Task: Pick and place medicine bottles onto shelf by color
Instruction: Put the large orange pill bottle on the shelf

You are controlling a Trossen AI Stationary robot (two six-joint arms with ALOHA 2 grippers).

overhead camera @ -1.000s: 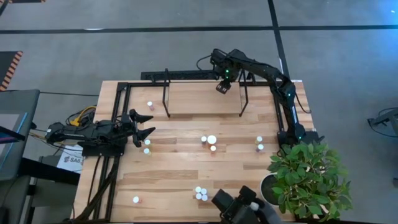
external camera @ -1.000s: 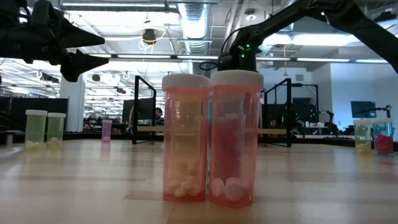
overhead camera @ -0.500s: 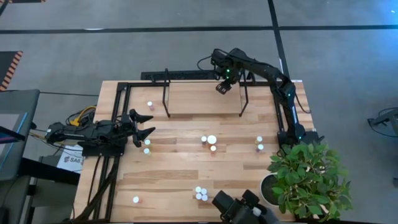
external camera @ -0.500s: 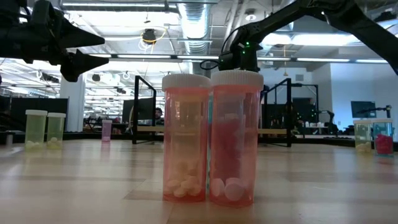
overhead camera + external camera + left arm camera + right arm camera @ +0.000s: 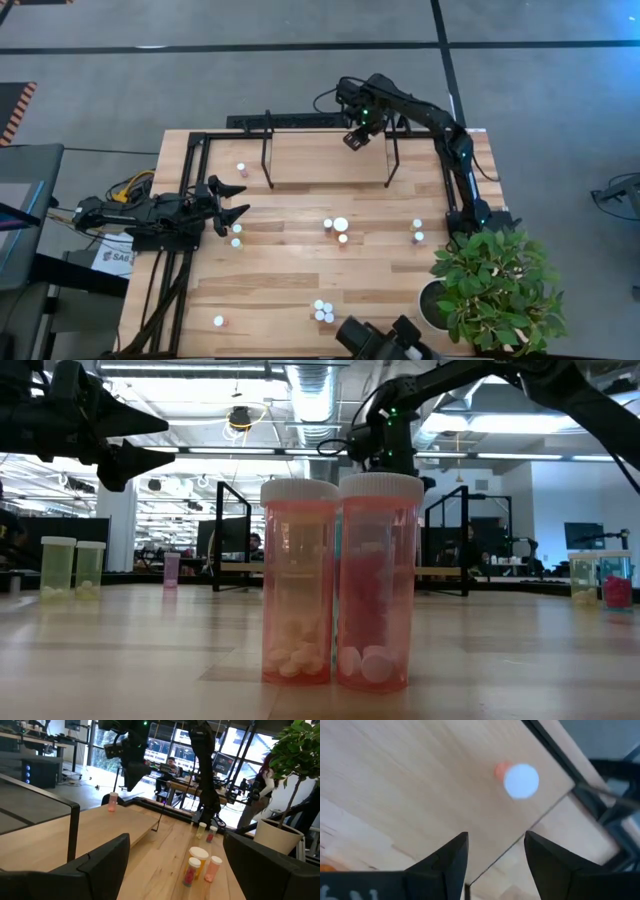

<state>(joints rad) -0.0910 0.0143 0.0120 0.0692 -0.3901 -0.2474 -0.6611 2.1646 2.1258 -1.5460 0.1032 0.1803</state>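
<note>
Bottles sit scattered over the plank table (image 5: 300, 270), and we count 4 loose groups in the high view: 3 near the table's centre (image 5: 336, 228), with the larger-capped one (image 5: 341, 224) among them, 2 on the right side near the right arm's base (image 5: 418, 230), 3 clustered at the near edge (image 5: 322, 311), and a single one at the near left (image 5: 218, 321). 1 more (image 5: 241, 168) stands on the table by the left end of the shelf, and 2 stand just ahead of the left gripper (image 5: 236, 241). In the low view 2 pink-bodied bottles (image 5: 340, 582) stand upright side by side, touching, with white pills in their bottoms.

The shelf (image 5: 325, 160) stands at the far side of the table, its light board framed by black tubing with 2 upright hoops.

We see the right arm reaching from its base at the table's right edge up and over the shelf's far right part, elbow raised, wrist bent down. The right gripper (image 5: 354, 139) hangs above the board, fingers partly apart with nothing between them. Its wrist view looks down on 1 orange bottle with a white cap (image 5: 520, 780) standing on the board near an edge.

The left arm lies low along the table's left side, pointing toward the centre. The left gripper (image 5: 233, 200) is spread wide and empty.

A potted plant (image 5: 495, 285) stands at the near right corner.
</note>
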